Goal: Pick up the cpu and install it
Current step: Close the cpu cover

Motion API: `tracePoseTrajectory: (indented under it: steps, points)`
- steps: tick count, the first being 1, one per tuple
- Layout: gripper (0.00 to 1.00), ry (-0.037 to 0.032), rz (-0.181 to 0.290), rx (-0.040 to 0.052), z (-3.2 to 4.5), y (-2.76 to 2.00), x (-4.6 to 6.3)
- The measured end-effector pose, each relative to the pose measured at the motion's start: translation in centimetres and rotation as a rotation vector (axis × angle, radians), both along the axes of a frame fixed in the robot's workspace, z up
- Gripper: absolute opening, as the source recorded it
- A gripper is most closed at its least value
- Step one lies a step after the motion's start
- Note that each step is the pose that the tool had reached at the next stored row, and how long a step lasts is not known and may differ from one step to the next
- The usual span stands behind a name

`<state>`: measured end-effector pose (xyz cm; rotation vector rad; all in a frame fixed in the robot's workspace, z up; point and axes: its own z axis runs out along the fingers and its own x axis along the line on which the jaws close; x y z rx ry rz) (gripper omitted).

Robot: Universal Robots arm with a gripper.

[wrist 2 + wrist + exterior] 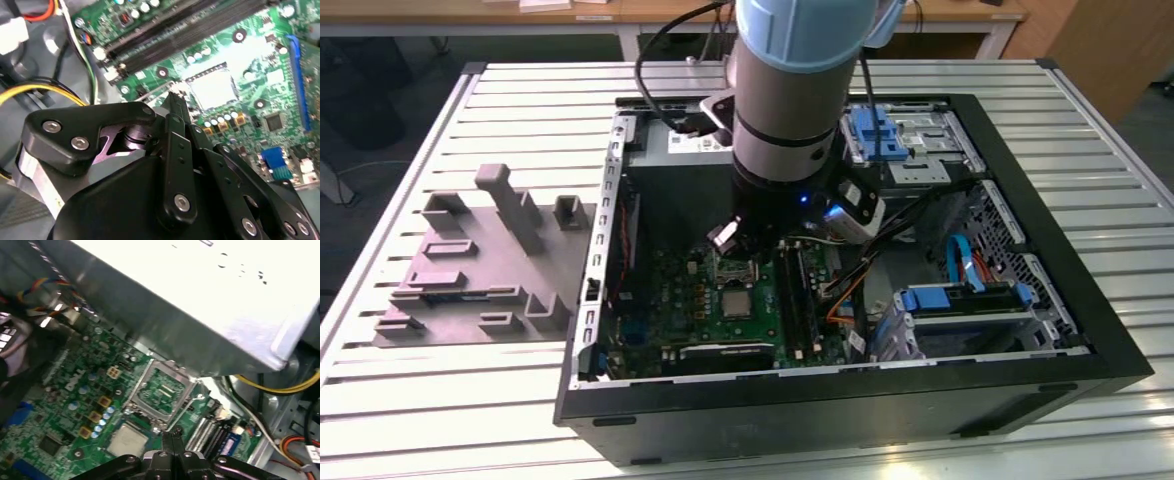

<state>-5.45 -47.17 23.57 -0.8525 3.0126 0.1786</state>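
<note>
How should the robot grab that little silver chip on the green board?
By two opposite edges, coming straight down from above. The cpu lies flat in the socket on the motherboard, so only its thin sides offer a grip. The gripper hangs just above it.

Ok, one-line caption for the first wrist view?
Gripper closed above the green motherboard, beside the silvery cpu in its socket.
</note>
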Motion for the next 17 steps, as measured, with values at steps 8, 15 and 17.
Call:
tracePoseTrajectory:
  steps: [8,15,17]
  points:
    - [0.11,0.0006,0.0,0.0022,-0.52,1.09,1.5]
    - [0.11,0.0009,0.096,0.0106,-0.78,1.19,1.5]
    - [0.11,-0.0047,0.128,0.0097,-0.85,1.19,1.5]
